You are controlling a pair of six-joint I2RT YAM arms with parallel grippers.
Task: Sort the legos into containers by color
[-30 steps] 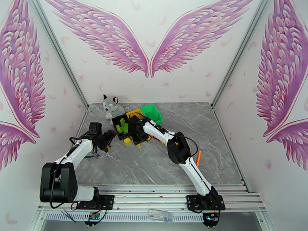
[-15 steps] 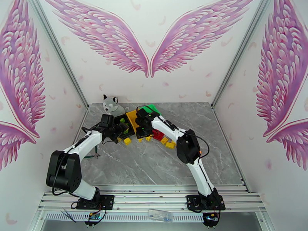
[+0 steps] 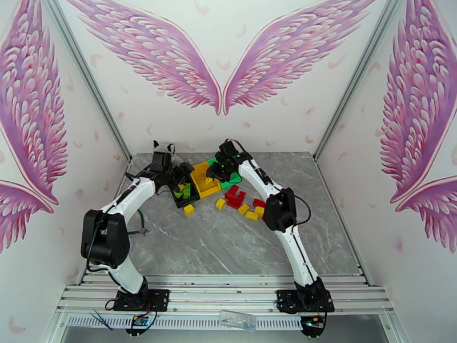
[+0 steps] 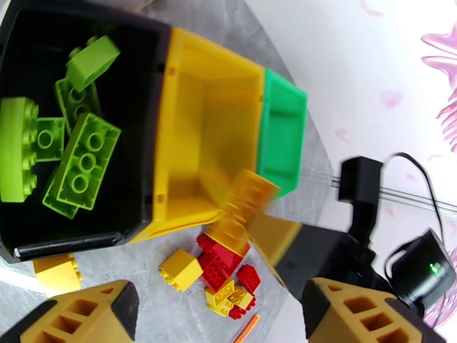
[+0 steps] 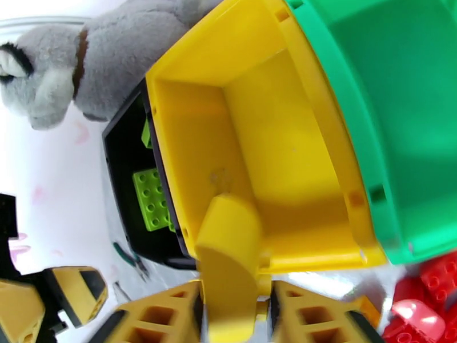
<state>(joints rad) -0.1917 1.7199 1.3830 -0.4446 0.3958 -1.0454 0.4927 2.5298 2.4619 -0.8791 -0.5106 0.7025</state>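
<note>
Three joined bins stand at the back of the table: black (image 3: pixel 187 196), yellow (image 3: pixel 205 179) and green (image 3: pixel 233 177). The black bin (image 4: pixel 137 110) holds several light green bricks (image 4: pixel 85 161). Both the yellow bin (image 5: pixel 285 155) and the green bin (image 4: pixel 283 138) look empty. My right gripper (image 5: pixel 235 292) is shut on a yellow brick (image 5: pixel 228 252) just above the yellow bin's near wall. My right gripper (image 3: pixel 215 171) hangs over the yellow bin. My left gripper (image 4: pixel 220 301) is wide open and holds nothing. My left gripper (image 3: pixel 178 179) hovers by the black bin.
Loose red bricks (image 3: pixel 233 196) and yellow bricks (image 3: pixel 251 213) lie on the table in front of the bins, with one yellow brick (image 3: pixel 188 209) nearer the black bin. A plush husky (image 5: pixel 114 58) sits behind the bins. A thin orange stick (image 4: pixel 248 330) lies past the pile.
Both arms swung back toward the bins. The right gripper rose from the brick pile carrying a yellow brick to the yellow bin. The left gripper moved from the left table area up beside the black bin.
</note>
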